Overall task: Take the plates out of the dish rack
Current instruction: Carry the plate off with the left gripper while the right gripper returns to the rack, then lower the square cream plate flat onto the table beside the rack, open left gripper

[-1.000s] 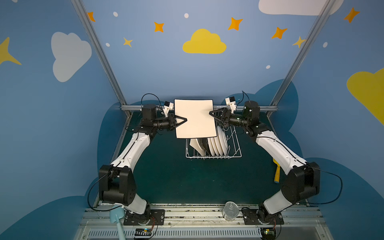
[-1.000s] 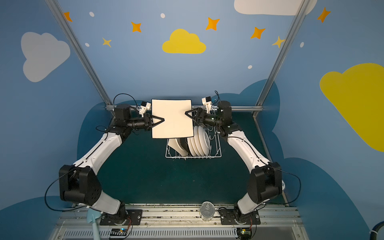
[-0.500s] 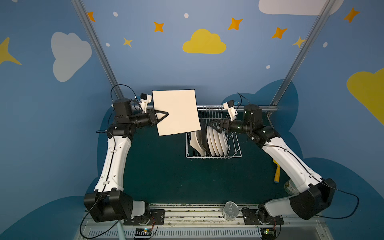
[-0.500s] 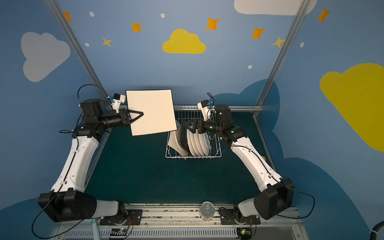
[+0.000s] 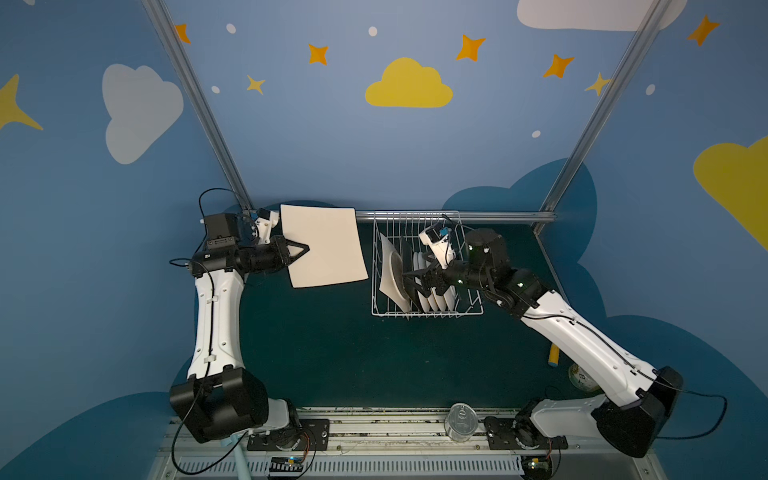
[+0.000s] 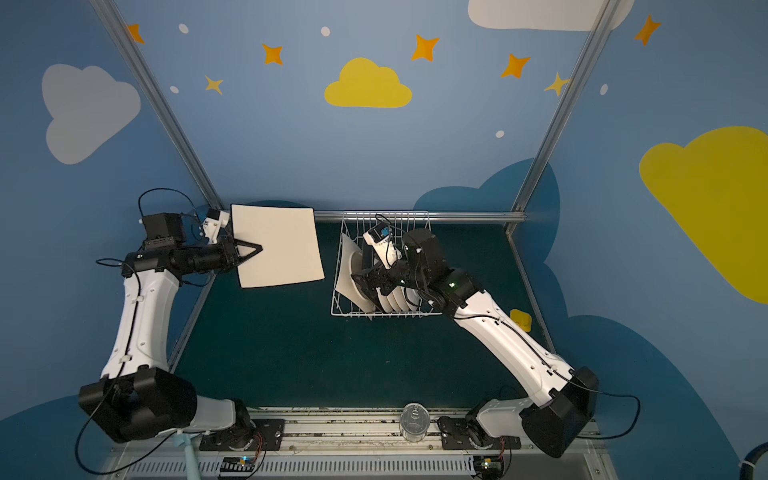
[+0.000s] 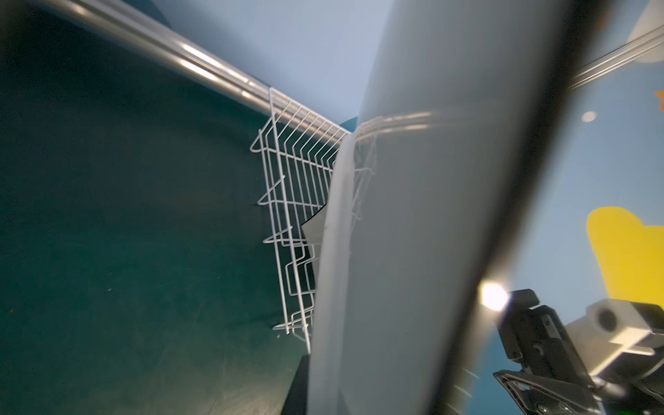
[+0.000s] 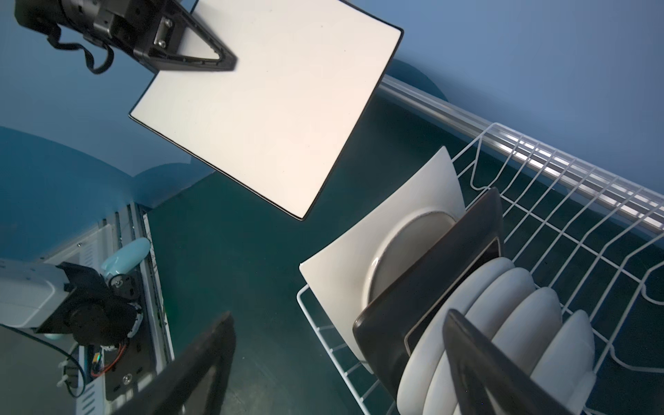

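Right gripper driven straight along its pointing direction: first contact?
Most likely the black square plate standing in the dish rack: the open right gripper points at its upper edge, with the racked cream square plate just behind. Height is unclear, so it might skim over.

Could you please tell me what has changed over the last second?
The left gripper, shut on the cream plate, carried it left, clear of the rack. The open right gripper left that plate and dropped to the racked plates. Rack and those plates stayed put.
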